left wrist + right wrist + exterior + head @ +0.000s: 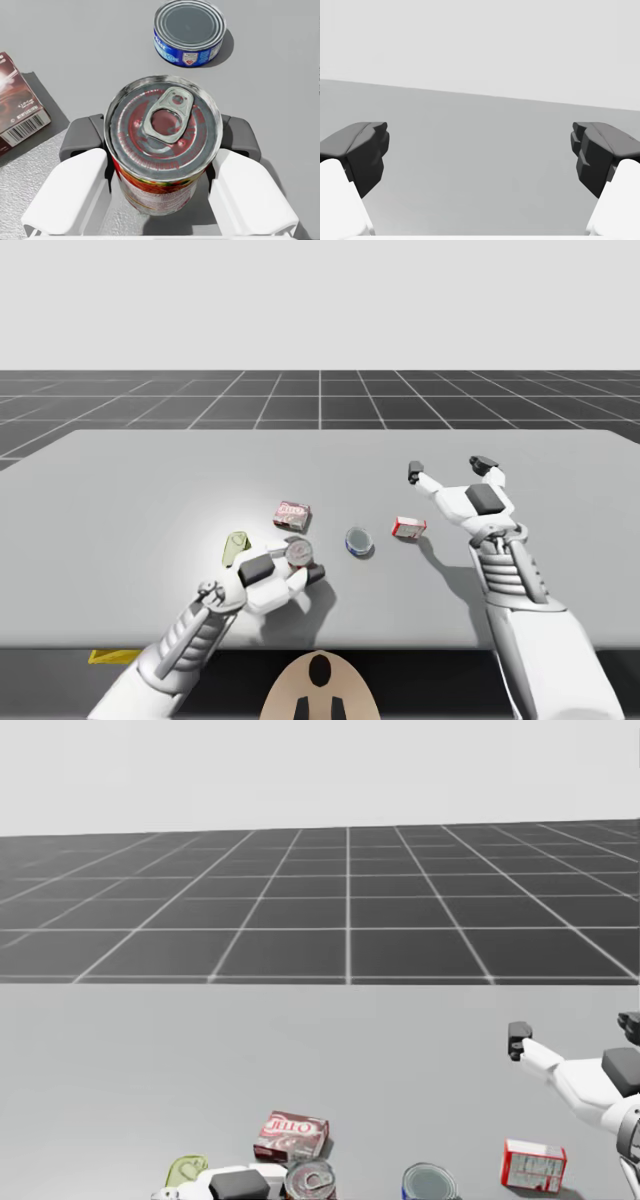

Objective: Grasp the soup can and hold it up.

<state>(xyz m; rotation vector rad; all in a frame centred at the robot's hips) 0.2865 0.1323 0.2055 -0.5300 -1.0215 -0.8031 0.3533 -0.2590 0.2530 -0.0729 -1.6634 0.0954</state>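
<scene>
The soup can (300, 552) (311, 1180) is red with a silver pull-tab lid (164, 145). It stands upright between the fingers of my left gripper (288, 568) (162, 140), near the table's front left. Both dark pads (82, 137) press its sides, so that gripper is shut on it. I cannot tell whether the can rests on the table or hangs just above it. My right gripper (448, 469) (575, 1030) (480, 150) hovers open over the right half of the table, with nothing between its fingers.
A dark red box (292, 515) (20, 110) lies just beyond the soup can, and a flat blue can (359, 541) (189, 31) sits to its right. Further right is a small red-and-white box (408, 528) (533, 1165). A pale green object (236, 546) lies left of the hand on the grey table (150, 480).
</scene>
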